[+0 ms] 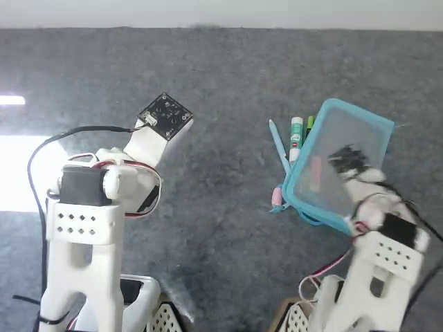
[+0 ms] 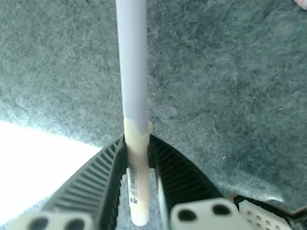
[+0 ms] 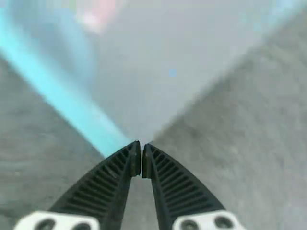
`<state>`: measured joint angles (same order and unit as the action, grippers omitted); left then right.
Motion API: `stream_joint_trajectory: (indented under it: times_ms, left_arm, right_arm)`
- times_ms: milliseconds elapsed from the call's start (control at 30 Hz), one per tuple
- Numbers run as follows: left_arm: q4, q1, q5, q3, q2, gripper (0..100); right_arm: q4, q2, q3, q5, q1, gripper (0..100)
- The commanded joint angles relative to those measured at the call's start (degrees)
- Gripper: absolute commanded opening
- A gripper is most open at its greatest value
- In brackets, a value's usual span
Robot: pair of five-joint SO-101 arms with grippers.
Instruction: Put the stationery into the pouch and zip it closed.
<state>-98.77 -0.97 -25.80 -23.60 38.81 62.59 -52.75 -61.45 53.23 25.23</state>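
Grey, felt-like surface (image 1: 228, 69) with two arms side by side. On the left arm, the left fingers (image 2: 119, 151) pinch a pen (image 2: 132, 72) by its cream end. Its pale shaft runs straight out along the line of the fingers, over bare surface and well apart from the pouch (image 1: 360, 114). The right fingers (image 3: 135, 149) are pressed together, apparently on a thin edge of the pouch, though the close view is too soft to be sure. The pouch lies flat beside the right arm, long axis slanting from near to far. Loose pens (image 1: 296, 135) lie just beside its long edge, roughly parallel to it. Risks:
- Held at one end, the pen may pivot or slip in transit.
- Arriving crosswise to the pouch's axis, it would catch on the rim.
- A lost pinch would let the mouth fall shut.
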Motion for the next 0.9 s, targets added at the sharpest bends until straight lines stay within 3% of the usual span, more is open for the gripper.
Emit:
stream_joint_trajectory:
  times_ms: [0, 267, 433, 567, 667, 867]
  left_arm:
    - [-1.5, -0.3, -0.4, 0.2, 1.4, 1]
    - [-1.4, -0.5, -0.4, 0.2, 1.4, 1]
    - [-1.5, -0.4, -0.4, 0.2, 1.4, 1]
    - [-1.5, -0.5, -0.4, 0.2, 1.4, 1]
    - [-1.4, -0.5, -0.4, 0.2, 1.4, 1]
    - [-1.3, -0.4, -0.3, -1.7, 1.4, 1]
  right_arm:
    - [0.7, -1.0, 5.3, -0.6, 6.8, 0.7]
    - [9.7, -1.5, 6.3, -14.3, 8.0, 0.9]
    - [20.9, -3.2, 5.9, -9.5, -7.3, 0.9]
    - [22.3, -12.8, 4.3, -9.3, -14.9, 2.7]
    - [22.2, -17.2, 2.3, -8.3, -17.1, 13.3]
    - [23.3, -13.9, -0.4, 7.5, -19.4, 29.4]
